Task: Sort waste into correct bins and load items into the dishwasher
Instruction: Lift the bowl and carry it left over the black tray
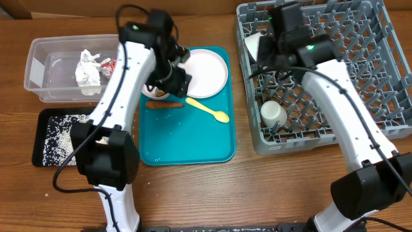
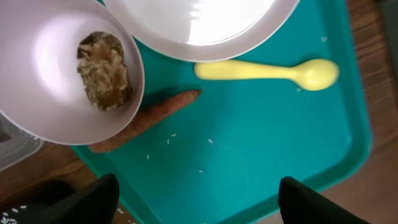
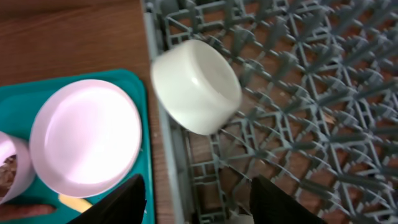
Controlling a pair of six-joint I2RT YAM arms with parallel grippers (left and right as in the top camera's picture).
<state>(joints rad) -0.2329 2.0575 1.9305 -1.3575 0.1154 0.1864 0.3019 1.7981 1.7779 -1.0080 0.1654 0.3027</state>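
My left gripper (image 2: 199, 202) hangs open over the teal tray (image 2: 280, 137), nothing between its fingers. Ahead of it lie an orange-brown food stick (image 2: 146, 118), a yellow spoon (image 2: 267, 71), the pale plate (image 2: 205, 25) and a small bowl (image 2: 37, 68) holding a brown food lump (image 2: 102, 71). My right gripper (image 3: 196, 205) is open above the far-left part of the grey dishwasher rack (image 3: 298, 124). A pale bowl (image 3: 196, 87) lies tilted on its side in the rack, apart from the fingers. A white cup (image 1: 273, 115) sits in the rack's front left.
The clear tub (image 1: 45, 58) at the far left holds crumpled white paper (image 1: 88, 69) and a red-and-silver wrapper (image 1: 108, 66). The black tray (image 1: 48, 122) in front of it holds white rice (image 1: 59, 138). A few grains dot the teal tray.
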